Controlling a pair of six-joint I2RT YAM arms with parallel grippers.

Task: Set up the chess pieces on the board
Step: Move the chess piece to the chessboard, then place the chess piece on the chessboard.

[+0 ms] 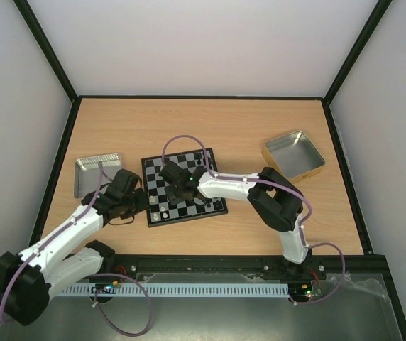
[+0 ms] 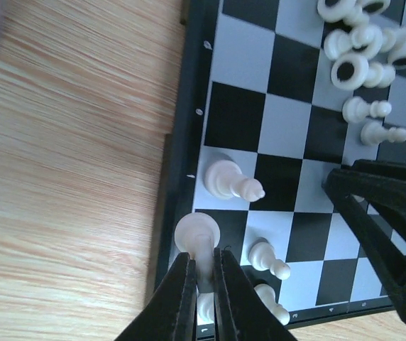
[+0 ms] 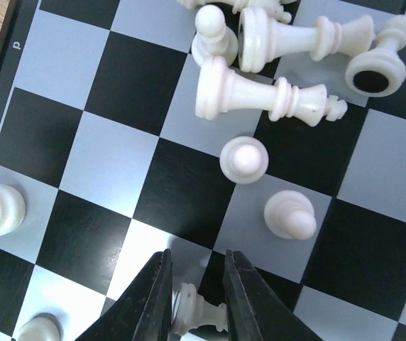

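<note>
Two arms are bolted at the near edge, the left arm point(image 1: 61, 245) and the right arm point(image 1: 274, 202), on a black rail point(image 1: 210, 263) with a white slotted cable track point(image 1: 203, 290) run along in front of it. Beyond the rail a light wood-grain table point(image 1: 210, 121) is spread, matt and evenly lit. The chessboard point(image 1: 189, 204) is laid slightly skewed, a little left of the table's middle, and both arms are reached over it. The left gripper point(image 2: 204, 259) is set at the board's left rim, its jaws closed tight on a cream-white chessman point(image 2: 196, 231), whose round end is shown just past the fingertips. The right gripper point(image 3: 198, 257) is held low over the inner squares. Its jaws are drawn narrow about a small cream-white piece point(image 3: 192, 312) lying on its side between them, and whether it is clamped cannot be told. Toppled cream-white pieces point(image 3: 274, 64) are heaped just beyond those fingers. Further back, a silver tin point(image 1: 93, 172) is placed left of the board and a second tin point(image 1: 294, 153) well off to its right. White walls point(image 1: 189, 42) are framed by black corner posts point(image 1: 47, 48).
</note>
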